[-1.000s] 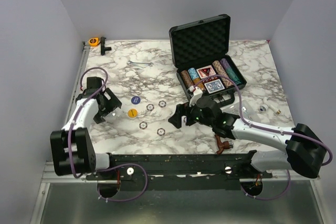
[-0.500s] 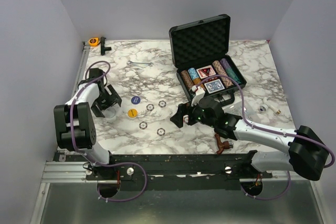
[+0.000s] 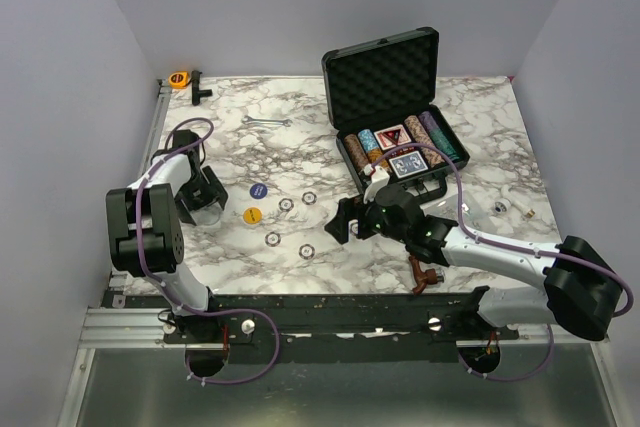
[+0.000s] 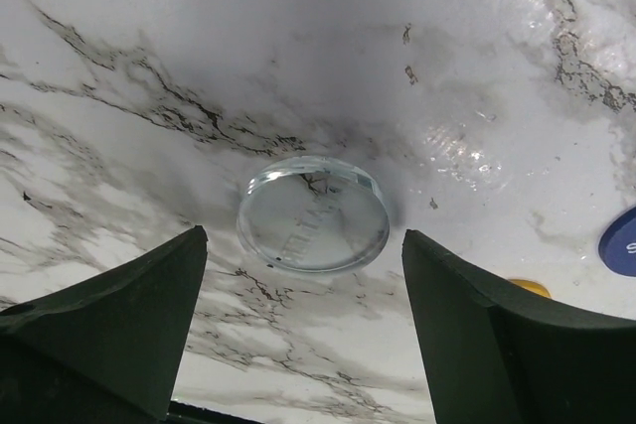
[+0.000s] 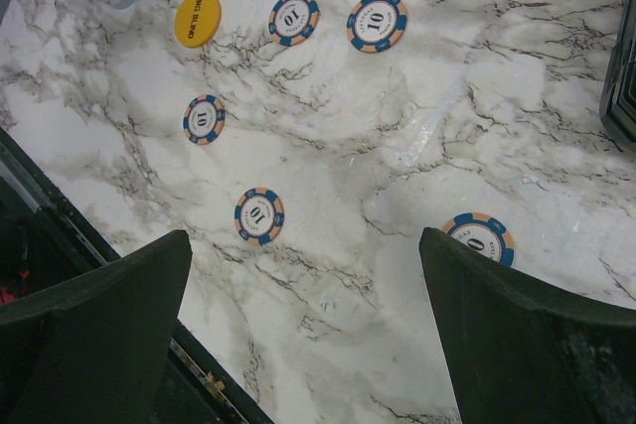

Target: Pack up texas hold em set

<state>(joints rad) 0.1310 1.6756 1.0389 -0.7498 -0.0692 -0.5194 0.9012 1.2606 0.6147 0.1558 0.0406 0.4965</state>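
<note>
The left arm (image 3: 135, 232) and right arm (image 3: 500, 252) are black-jointed, white-shelled, trailing purple cables (image 3: 461, 209), with dark wedge fingers (image 4: 109, 325).

- The black briefcase (image 3: 385, 87) stands open at 1 o'clock on my bench, its foam lid upright. Its tray holds rows of striped chips (image 3: 362, 147), a red deck (image 3: 393, 136) and a blue deck (image 3: 408, 163).
- Four loose chips (image 5: 294, 19) marked 10 lie flat and apart toward 8 o'clock, with a fifth chip (image 5: 478, 236) at their 3 o'clock.
- A yellow disc (image 3: 253, 214) and a blue disc (image 3: 258, 190) lie at their 9 o'clock.
- A clear disc (image 4: 313, 213) lies flat between the parted fingers of my left end effector (image 4: 303, 237), touching neither.
</note>
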